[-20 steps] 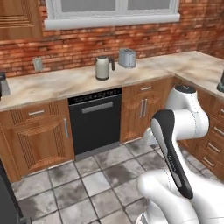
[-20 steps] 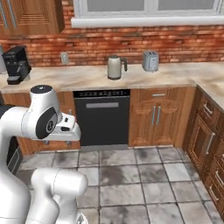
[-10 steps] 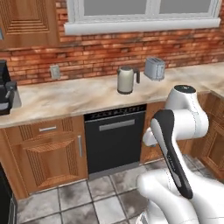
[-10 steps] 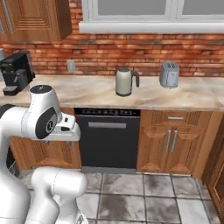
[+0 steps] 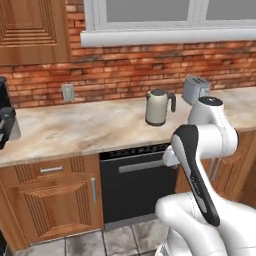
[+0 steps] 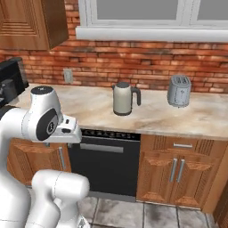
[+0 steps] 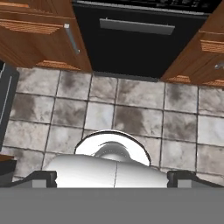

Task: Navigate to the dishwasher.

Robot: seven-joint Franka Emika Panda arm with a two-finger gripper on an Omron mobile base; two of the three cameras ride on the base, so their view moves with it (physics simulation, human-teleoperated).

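The dishwasher (image 5: 135, 192) is a black flat panel under the marble counter, with a horizontal silver bar handle and a vented strip along its top. It stands straight ahead of the base, between wooden cabinets, and my arm covers its right edge in the left base view. The right base view shows the dishwasher (image 6: 107, 169) just right of my arm. In the hand view the dishwasher (image 7: 135, 52) lies at the top, beyond grey floor tiles. My gripper (image 7: 113, 178) points down at the floor, open, with nothing held.
A beige kettle (image 5: 157, 107) and a silver toaster (image 5: 196, 89) stand on the counter (image 5: 75, 132) above the dishwasher. A black coffee machine (image 6: 11, 82) sits at the counter's left end. Wooden cabinet doors (image 6: 173, 173) flank the dishwasher, and tiled floor (image 7: 131, 118) lies before it.
The whole picture has shifted: the base has driven closer to the counter, so the dishwasher, kettle and toaster look larger and nearer. The arm keeps the same pose.
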